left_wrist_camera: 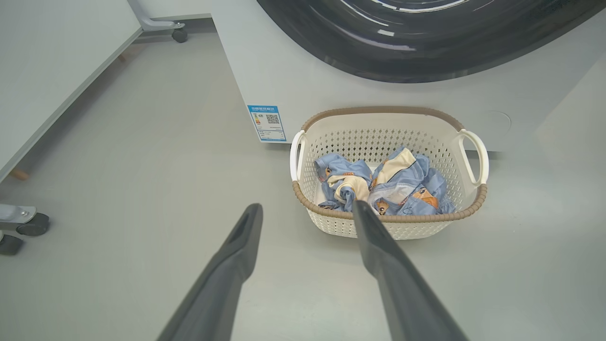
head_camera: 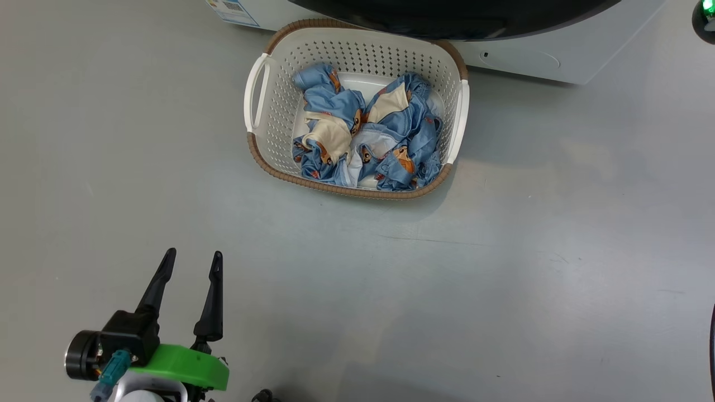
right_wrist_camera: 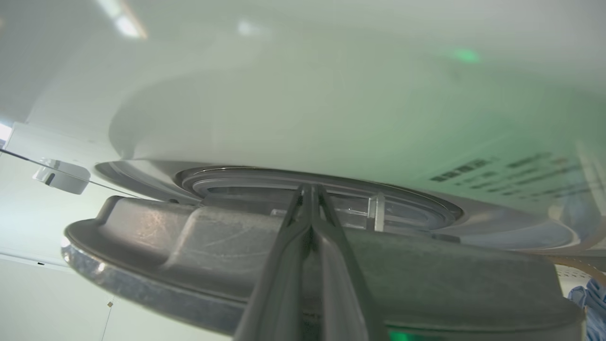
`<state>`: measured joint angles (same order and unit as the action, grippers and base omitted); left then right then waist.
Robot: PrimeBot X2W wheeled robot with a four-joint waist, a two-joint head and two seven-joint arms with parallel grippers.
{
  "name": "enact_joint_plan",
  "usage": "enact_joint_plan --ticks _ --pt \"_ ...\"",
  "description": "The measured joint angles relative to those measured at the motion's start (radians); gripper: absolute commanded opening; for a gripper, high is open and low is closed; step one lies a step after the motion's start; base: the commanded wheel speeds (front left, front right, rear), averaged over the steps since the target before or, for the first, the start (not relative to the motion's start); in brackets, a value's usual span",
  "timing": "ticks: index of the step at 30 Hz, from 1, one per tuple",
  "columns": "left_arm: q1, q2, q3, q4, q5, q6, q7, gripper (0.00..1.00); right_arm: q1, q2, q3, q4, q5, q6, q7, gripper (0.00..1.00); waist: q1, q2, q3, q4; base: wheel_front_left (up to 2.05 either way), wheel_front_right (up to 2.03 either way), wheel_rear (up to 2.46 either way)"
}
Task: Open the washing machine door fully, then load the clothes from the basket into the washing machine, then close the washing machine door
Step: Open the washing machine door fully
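The cream basket [head_camera: 346, 190] stands on the floor against the white washing machine [head_camera: 536, 58], with the blue printed clothes [head_camera: 363, 134] heaped inside. The glossy black washing machine door [head_camera: 458, 22] runs along the top edge. My left gripper [head_camera: 194, 254] hovers open and empty over the floor, short of the basket [left_wrist_camera: 393, 218] and the clothes [left_wrist_camera: 397, 184]. In the right wrist view my right gripper [right_wrist_camera: 310, 187] is shut, its fingers reaching over the door's grey inner side [right_wrist_camera: 236, 246] into the narrow gap between the door and the machine front [right_wrist_camera: 284, 94].
A blue label [left_wrist_camera: 267, 123] sits on the machine's lower left corner. To the left stand a pale panel and wheeled frames with castors [left_wrist_camera: 33, 225]. Grey floor spreads around the basket. A dark part with a green light [head_camera: 705, 17] shows at the head view's top right.
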<state>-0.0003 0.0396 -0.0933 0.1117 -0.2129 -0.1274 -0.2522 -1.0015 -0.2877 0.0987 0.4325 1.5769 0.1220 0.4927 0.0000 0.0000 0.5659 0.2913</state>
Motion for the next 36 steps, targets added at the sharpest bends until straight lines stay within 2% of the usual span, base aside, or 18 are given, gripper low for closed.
enact_joint_plan --ticks 17,26,36 --pt "0.000 0.000 0.002 0.001 -0.009 0.000 0.000 1.00 -0.002 0.014 0.040 -0.014 0.007 0.000 0.049 0.00 0.0000 0.0000 -0.011 -0.019 0.00 0.00 0.00" --pt "0.000 0.000 0.036 -0.001 -0.021 0.000 0.000 1.00 0.010 0.056 0.082 -0.065 0.008 0.000 0.084 0.00 0.0000 0.0000 -0.032 -0.033 0.00 0.00 0.00" --pt "0.000 0.000 0.052 0.000 -0.029 0.000 0.000 1.00 0.128 0.097 0.174 -0.100 0.007 0.000 0.138 0.00 0.0000 0.0000 -0.088 -0.061 0.00 0.00 0.00"
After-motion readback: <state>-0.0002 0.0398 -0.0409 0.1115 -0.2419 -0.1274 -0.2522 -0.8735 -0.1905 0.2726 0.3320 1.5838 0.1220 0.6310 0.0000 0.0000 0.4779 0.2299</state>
